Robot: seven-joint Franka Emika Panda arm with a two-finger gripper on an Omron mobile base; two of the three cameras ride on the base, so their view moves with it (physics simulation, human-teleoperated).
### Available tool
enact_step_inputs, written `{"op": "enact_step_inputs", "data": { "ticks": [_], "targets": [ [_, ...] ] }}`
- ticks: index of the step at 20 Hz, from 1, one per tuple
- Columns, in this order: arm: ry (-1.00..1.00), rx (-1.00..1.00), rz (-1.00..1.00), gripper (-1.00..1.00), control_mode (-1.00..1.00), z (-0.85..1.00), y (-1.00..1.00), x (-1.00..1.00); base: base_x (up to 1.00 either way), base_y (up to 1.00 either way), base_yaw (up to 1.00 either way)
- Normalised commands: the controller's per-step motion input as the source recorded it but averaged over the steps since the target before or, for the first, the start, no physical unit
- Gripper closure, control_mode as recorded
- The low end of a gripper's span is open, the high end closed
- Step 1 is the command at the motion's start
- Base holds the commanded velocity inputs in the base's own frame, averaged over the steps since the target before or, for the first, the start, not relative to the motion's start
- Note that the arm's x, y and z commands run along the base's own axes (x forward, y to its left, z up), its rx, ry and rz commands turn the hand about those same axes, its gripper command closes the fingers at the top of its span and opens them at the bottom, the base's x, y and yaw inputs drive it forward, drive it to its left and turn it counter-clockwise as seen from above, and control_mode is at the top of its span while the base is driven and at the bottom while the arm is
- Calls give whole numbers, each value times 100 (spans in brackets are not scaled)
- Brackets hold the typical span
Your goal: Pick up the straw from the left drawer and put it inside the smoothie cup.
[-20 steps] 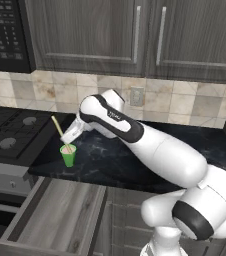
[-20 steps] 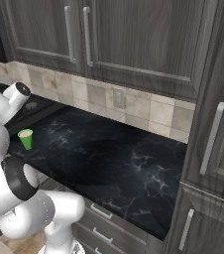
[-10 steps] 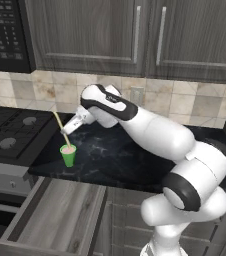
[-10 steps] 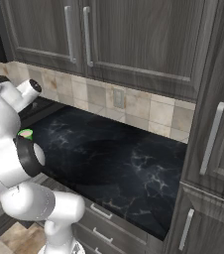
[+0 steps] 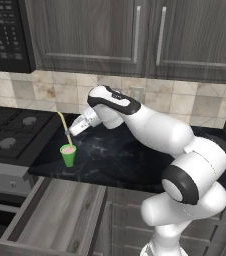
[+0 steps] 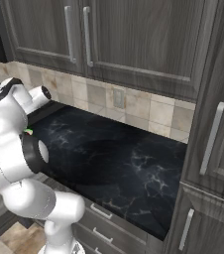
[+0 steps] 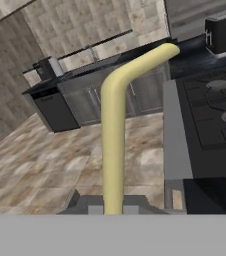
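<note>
Fingers (image 5: 70, 132) pinching the straw (image 5: 62, 121) around its middle, above the cup; black marble counter (image 5: 135, 160) below; left drawer (image 5: 60, 220) pulled open under the counter's edge; smoothie cup (image 5: 68, 155) (green, pink at the rim) standing on the counter beside the stove (image 5: 10, 132).

You are looking at a home kitchen: dark wood-grain wall cabinets (image 5: 135, 35) hang over a beige tile backsplash (image 5: 185, 102) and a black marble bench (image 6: 124, 163). A gas stove (image 5: 15, 132) sits beneath a microwave (image 5: 2, 35).
</note>
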Motion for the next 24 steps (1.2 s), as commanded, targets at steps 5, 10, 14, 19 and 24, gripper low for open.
{"op": "enact_step_inputs", "data": {
  "ticks": [5,10,14,19,24],
  "targets": [
    [0,0,1,100,-100,0,-5,13,0,0,0],
    [0,0,3,100,-100,-6,-8,13,0,0,0],
    [0,0,2,100,-100,-17,-1,11,0,0,0],
    [-2,0,0,100,-100,-21,-2,16,0,0,0],
    [-2,0,0,100,-100,-21,-5,19,0,0,0]
  ]
}}
